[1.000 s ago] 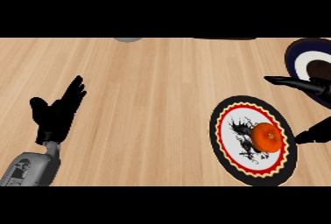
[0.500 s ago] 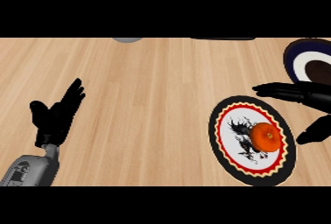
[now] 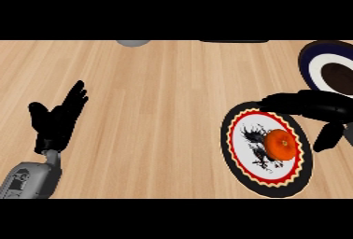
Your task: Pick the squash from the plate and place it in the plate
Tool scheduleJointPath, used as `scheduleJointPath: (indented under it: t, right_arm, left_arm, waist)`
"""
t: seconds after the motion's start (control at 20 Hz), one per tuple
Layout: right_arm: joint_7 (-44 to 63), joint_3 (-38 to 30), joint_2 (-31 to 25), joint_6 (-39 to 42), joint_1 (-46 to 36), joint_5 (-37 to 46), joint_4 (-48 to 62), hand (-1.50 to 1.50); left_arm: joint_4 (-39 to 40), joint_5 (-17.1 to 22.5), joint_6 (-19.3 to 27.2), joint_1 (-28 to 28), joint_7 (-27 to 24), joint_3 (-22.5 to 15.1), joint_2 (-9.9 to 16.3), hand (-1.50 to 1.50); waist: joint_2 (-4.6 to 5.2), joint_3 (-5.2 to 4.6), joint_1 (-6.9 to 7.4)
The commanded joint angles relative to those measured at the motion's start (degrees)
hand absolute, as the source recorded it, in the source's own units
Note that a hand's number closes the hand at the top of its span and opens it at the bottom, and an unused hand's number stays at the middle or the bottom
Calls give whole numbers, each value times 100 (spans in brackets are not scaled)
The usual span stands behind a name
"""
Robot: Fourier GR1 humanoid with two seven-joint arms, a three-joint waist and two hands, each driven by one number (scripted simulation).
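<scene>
Right hand (image 3: 318, 112) reaches in from the right edge over the far right rim of the black-rimmed plate (image 3: 238, 161), its dark fingers spread and gently bent with the thumb (image 3: 328, 137) hanging down beside the plate's right side; it has hold of nothing and is apart from the squash (image 3: 280, 144). That squash, a round orange lump with faint ribs, lies on the plate's white centre, toward its right side. This plate is round, with a black outer band, a red ring edged in yellow scallops, and a black ink-like drawing on the white middle; no writing can be read on it. At the far right sits a second plate (image 3: 312, 60), dark blue at the rim, then white, with a dark brown centre, partly cut off by the edge. Left hand (image 3: 58, 119) rests open at the near left, fingers straight and pointing away. Everything stands on a pale wooden surface (image 3: 158, 102) with lengthwise grain.
</scene>
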Motion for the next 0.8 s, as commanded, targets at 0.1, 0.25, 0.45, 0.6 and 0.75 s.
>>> scheduleJointPath:
  t: [0.1,0.25,0.45,0.6,0.75]
  right_arm:
    - [-485,158,306,594,-376,399,401,-150]
    - [-294,269,347,367,-27,586,122,-150]
    - [-169,55,654,215,-54,890,302,-150]
    - [-3,-31,610,446,32,912,-97,-150]
    - [-54,94,1109,-25,-112,1353,595,-150]
  left_arm:
    - [123,-124,-42,-12,-73,-27,-202,0]
    - [121,-111,-165,334,-266,146,-85,0]
    - [-171,-156,-93,-99,384,229,-132,0]
    - [65,-95,-320,113,-49,410,-123,0]
    - [141,-62,-542,187,-152,458,-85,0]
  waist:
    - [-9,-3,-45]
    - [-18,-4,-71]
    - [-21,-1,-80]
    - [-26,-4,-103]
    - [-12,-2,-55]
